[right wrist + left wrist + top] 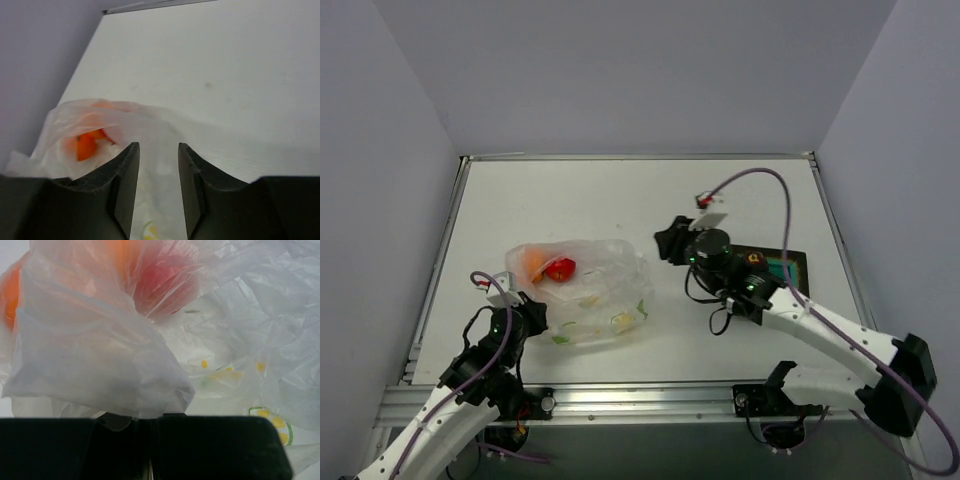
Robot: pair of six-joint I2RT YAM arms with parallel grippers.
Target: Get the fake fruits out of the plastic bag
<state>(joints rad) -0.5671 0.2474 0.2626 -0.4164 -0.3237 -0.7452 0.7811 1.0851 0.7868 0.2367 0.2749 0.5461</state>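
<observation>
**Bag still holding fruit on a white table**

We see a plain white table [620, 195] boxed in by bare lavender-grey walls [620, 70] on the left, far and right sides. A metal rail [650, 398] runs along the table's near edge.

The bag [595, 300] lies crumpled on the near left part of the table, its film cloudy and dotted with small yellow and green prints. In its far left end, a red fruit [559, 268] sits just beside an orange fruit [531, 263], both inside the film.

The left gripper [532, 312] is at the bag's near left corner. From its wrist camera we find the black fingers [210, 447] pressed together, with a fold of the bag [100, 360] pinched in the seam between them.

The right gripper [669, 242] is near the bag's far right corner. Its fingers [125, 175] are spread and nothing is between them. They do not touch the film. A black tray [790, 262] lies to the right, partly behind that arm.
</observation>
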